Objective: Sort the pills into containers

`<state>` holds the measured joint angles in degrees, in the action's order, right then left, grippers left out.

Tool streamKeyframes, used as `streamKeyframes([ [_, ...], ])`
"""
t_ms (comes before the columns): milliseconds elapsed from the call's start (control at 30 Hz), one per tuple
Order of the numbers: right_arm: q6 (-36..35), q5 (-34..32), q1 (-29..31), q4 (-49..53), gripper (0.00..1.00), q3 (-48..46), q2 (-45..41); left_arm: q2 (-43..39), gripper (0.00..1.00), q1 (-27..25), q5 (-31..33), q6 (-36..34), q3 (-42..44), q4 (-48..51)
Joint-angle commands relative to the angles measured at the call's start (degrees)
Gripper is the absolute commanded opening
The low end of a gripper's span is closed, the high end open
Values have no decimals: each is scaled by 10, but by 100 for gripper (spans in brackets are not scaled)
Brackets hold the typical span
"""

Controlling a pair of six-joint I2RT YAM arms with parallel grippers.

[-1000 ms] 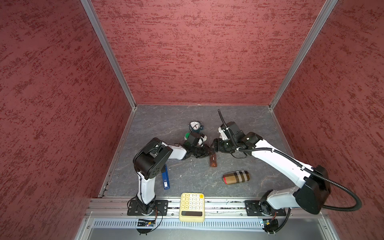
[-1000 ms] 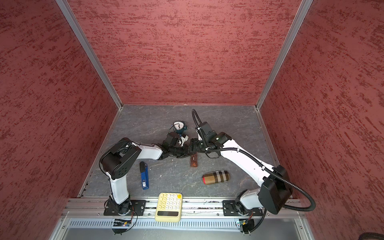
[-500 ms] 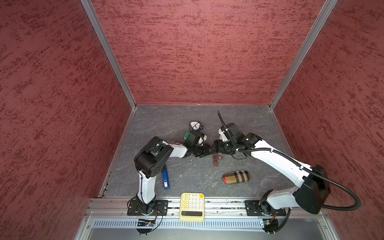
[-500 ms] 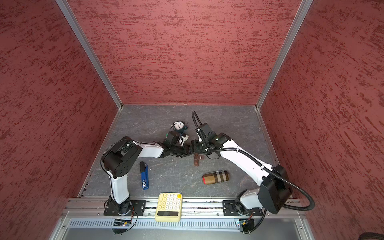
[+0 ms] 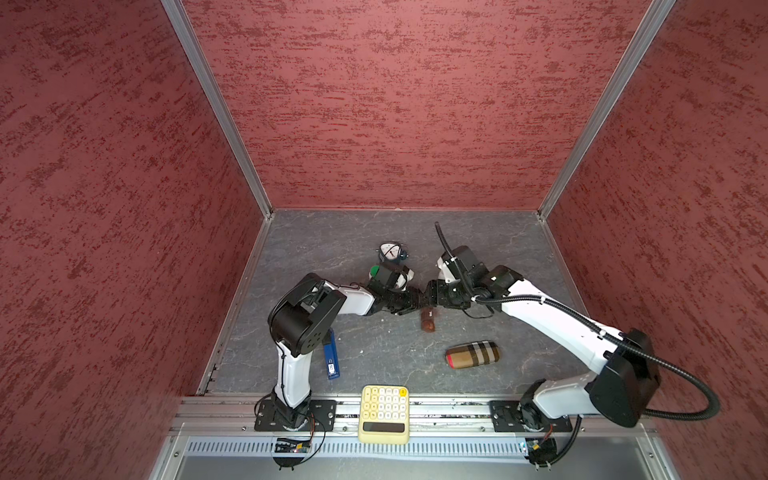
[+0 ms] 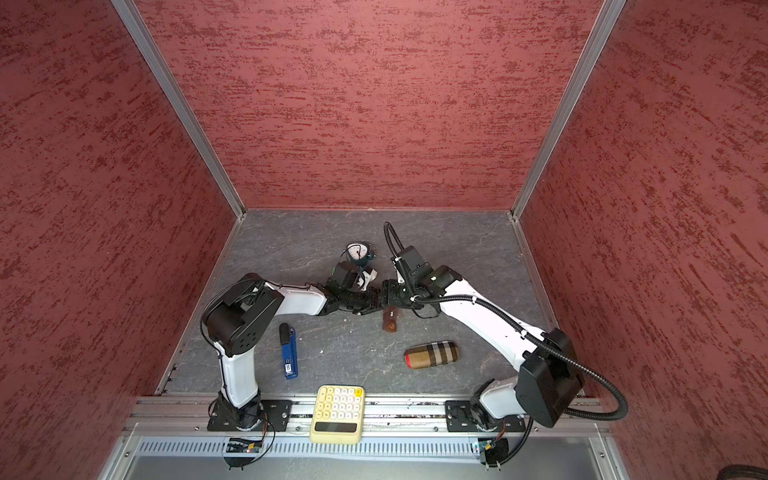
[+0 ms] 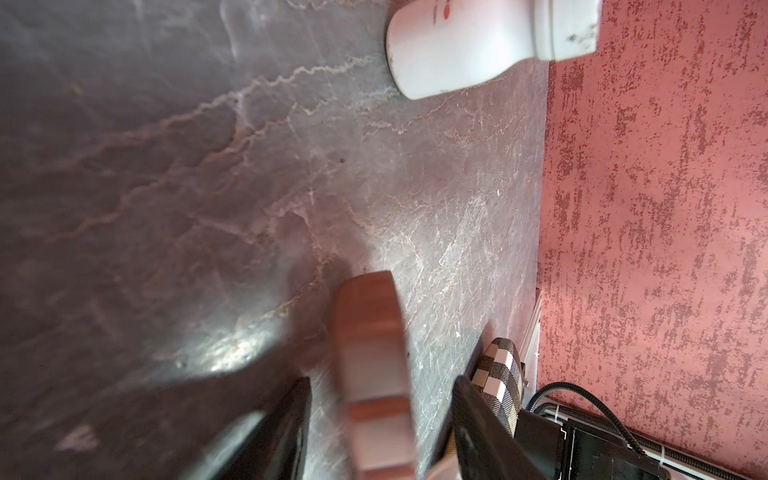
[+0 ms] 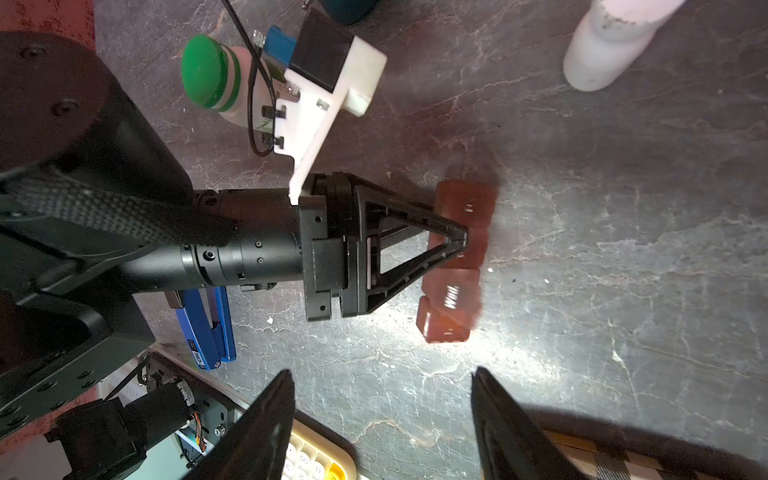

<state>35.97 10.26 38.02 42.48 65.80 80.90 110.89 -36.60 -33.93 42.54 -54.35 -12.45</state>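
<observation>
The containers (image 5: 427,320) (image 6: 390,320) are a dark-brown strip of lidded compartments with white marks, lying on the grey floor at mid-table. In the left wrist view the strip (image 7: 370,374) shows blurred between the jaws of my left gripper (image 7: 382,415), which stand apart from it on both sides, open. In the right wrist view the left gripper's tip overlaps the strip (image 8: 457,266). My right gripper (image 8: 382,390) is open and holds nothing, facing the left gripper (image 5: 417,300) from the right. I cannot make out any pills, only a tiny white speck (image 5: 360,351) on the floor.
A green-capped white bottle (image 5: 376,272) and a second white bottle (image 7: 478,41) stand just behind the grippers, with a round dial (image 5: 390,251) farther back. A tan plaid case (image 5: 471,354), a blue stapler (image 5: 331,357) and a yellow calculator (image 5: 384,413) lie nearer the front.
The left gripper's jaws have opened and let go of the strip. Both gripper tips are nearly where they were. The right gripper's opening is unchanged.
</observation>
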Motion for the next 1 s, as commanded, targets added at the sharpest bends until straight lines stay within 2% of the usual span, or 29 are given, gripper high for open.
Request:
streamKeyframes([
  [0, -5, -1, -5, -9, 69, -9, 4, -10, 57, 3, 28, -19, -2, 36],
  [167, -2, 8, -8, -18, 68, -20, 6, -26, 59, 4, 41, -26, 7, 51],
  [333, 2, 19, -9, -36, 62, -36, 14, -69, 62, 4, 54, -31, 25, 66],
  [433, 4, 20, -13, -42, 58, -43, 16, -81, 66, -2, 60, -49, 16, 104],
  [567, 3, 20, -18, -43, 57, -45, 16, -75, 68, -13, 61, -62, 1, 125],
  [700, 2, 20, -21, -41, 57, -49, 13, -66, 67, -20, 70, -73, -13, 154],
  [967, 2, 22, -27, -47, 57, -61, 6, -88, 58, -14, 95, -95, -10, 204],
])
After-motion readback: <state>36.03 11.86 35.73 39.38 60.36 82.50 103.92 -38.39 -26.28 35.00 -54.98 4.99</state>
